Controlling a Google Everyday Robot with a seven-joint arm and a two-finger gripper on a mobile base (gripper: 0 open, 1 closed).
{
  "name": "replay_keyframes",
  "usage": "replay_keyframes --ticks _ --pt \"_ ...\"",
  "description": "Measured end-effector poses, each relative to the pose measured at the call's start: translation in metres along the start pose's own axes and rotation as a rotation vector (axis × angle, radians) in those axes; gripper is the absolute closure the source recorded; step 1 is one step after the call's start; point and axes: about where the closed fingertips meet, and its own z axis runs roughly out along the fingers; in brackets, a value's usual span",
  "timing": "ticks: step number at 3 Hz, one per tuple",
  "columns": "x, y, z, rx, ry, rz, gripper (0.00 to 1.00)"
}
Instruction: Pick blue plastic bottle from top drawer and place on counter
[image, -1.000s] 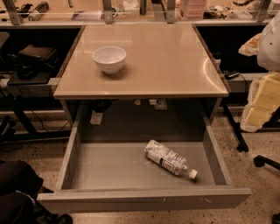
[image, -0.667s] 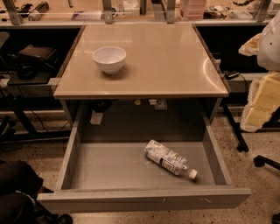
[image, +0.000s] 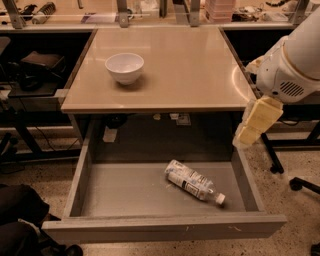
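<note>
The blue plastic bottle (image: 192, 181) lies on its side in the open top drawer (image: 165, 227), right of the middle, with its white cap pointing to the front right. The beige counter (image: 185, 70) is above the drawer. My gripper (image: 248, 135), pale yellow on a white arm, hangs at the right, above the drawer's right wall and beside the counter's right front corner. It is well above the bottle, to its right, and holds nothing that I can see.
A white bowl (image: 124, 67) stands on the counter's left half. A chair base with castors (image: 297, 184) is on the floor to the right. A dark bag (image: 20, 215) sits at the bottom left. Cluttered desks flank the counter.
My arm and gripper have moved left, closer to the drawer's right side. The bottle, bowl and drawer have not moved.
</note>
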Motion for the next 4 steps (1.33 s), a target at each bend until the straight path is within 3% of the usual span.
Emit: replay_keyframes --ticks 1,2,4 --pt "-0.008 0.004 0.018 -0.024 -0.023 -0.004 0.0" --pt "-0.02 0.012 0.068 -0.075 -0.107 0.024 0.0" --pt "-0.072 0.017 0.187 -0.141 -0.311 0.11 0.0"
